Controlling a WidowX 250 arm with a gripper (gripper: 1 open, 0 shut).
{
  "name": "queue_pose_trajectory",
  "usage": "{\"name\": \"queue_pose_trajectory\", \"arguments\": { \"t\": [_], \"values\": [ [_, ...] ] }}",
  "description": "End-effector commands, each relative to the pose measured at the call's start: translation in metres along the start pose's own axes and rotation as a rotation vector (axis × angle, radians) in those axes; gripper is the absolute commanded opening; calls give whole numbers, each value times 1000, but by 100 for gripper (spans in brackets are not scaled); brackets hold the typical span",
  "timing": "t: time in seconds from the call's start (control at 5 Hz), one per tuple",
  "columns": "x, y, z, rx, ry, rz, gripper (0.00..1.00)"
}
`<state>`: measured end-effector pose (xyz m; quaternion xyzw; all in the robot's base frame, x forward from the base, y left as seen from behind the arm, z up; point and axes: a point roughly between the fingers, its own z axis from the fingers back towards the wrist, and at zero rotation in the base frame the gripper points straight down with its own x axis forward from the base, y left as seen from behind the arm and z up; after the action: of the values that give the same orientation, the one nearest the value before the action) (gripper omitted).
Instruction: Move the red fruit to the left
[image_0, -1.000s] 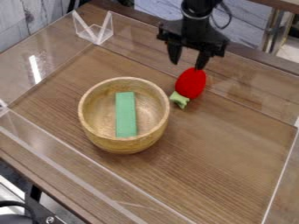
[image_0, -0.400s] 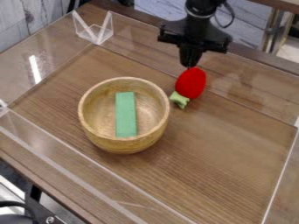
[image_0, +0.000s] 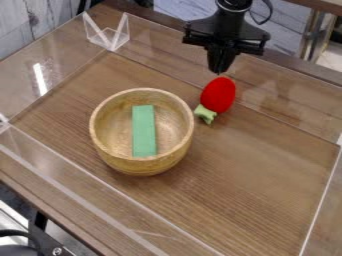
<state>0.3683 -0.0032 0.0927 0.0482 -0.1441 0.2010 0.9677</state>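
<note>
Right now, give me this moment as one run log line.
gripper: above red fruit, not holding | red fruit: on table, right of wooden bowl | green block: in bowl | move left: not done

The wooden bowl (image_0: 142, 132) holding a green block (image_0: 143, 130) stands left of the red fruit (image_0: 217, 95), filling the middle of the surface (image_0: 254, 180). Bare wood lies open behind the bowl and along the near side. Clear walls (image_0: 40, 75) fence the surface all round. The pincer (image_0: 225, 62) hangs just above the fruit.
</note>
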Motion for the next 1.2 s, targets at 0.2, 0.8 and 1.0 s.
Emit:
{"name": "queue_pose_trajectory", "arguments": {
  "t": [0.2, 0.8, 1.0],
  "values": [
    [3, -9, 6, -35, -39, -38, 100],
    [-18, -11, -25, -19, 5, -37, 0],
    [-10, -4, -15, -41, 0, 4, 0]
  ]
}}
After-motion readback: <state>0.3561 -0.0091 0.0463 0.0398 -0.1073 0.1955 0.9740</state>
